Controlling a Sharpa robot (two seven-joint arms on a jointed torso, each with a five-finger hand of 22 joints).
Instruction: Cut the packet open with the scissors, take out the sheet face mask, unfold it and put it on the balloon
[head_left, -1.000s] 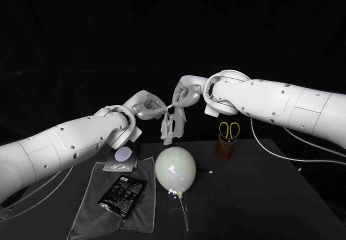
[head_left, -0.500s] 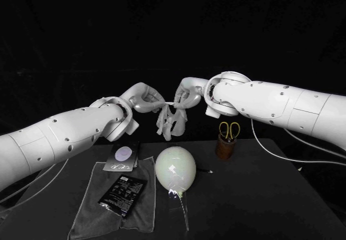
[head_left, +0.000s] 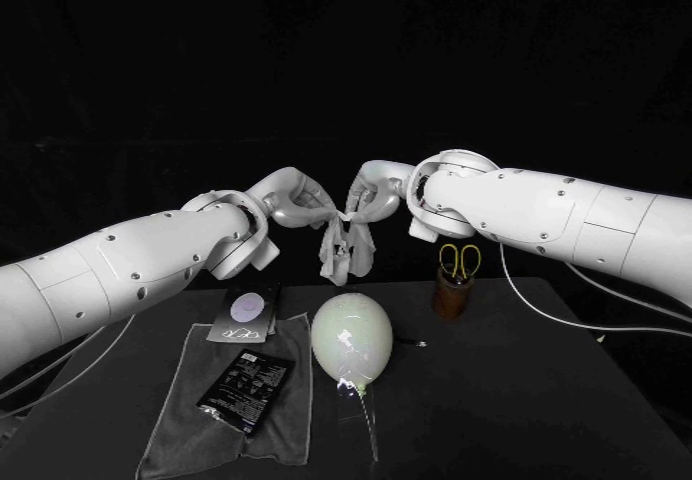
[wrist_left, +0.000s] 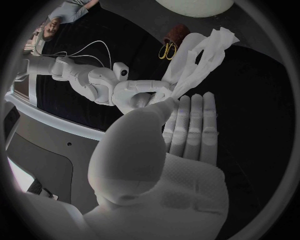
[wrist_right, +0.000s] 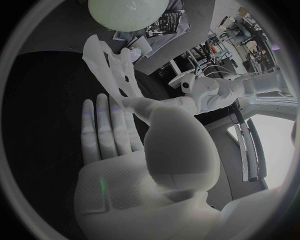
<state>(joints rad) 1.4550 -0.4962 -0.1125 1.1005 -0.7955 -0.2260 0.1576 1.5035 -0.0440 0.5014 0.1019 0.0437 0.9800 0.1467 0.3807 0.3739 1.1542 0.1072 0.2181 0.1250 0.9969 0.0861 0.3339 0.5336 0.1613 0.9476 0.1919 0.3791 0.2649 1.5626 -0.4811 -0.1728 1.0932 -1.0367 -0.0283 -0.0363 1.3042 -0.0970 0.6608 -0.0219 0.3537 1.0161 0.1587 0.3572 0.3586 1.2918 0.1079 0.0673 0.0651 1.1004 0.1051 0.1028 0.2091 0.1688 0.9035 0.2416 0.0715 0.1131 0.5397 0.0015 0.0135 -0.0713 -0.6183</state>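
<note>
Sheet mask (head_left: 343, 250): crumpled strip hanging in the air above the balloon (head_left: 352, 338) on the bench (head_left: 505, 400), its top now pinched by the left hand (head_left: 296, 205), newly drawn in beside the pinching right hand (head_left: 375, 195); unfolding likely next.

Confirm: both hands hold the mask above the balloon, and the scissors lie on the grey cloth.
Wrong on the scissors: the head view shows them standing in the brown holder, not on the grey cloth. The left hand and right hand do hold the mask above the balloon.
</note>
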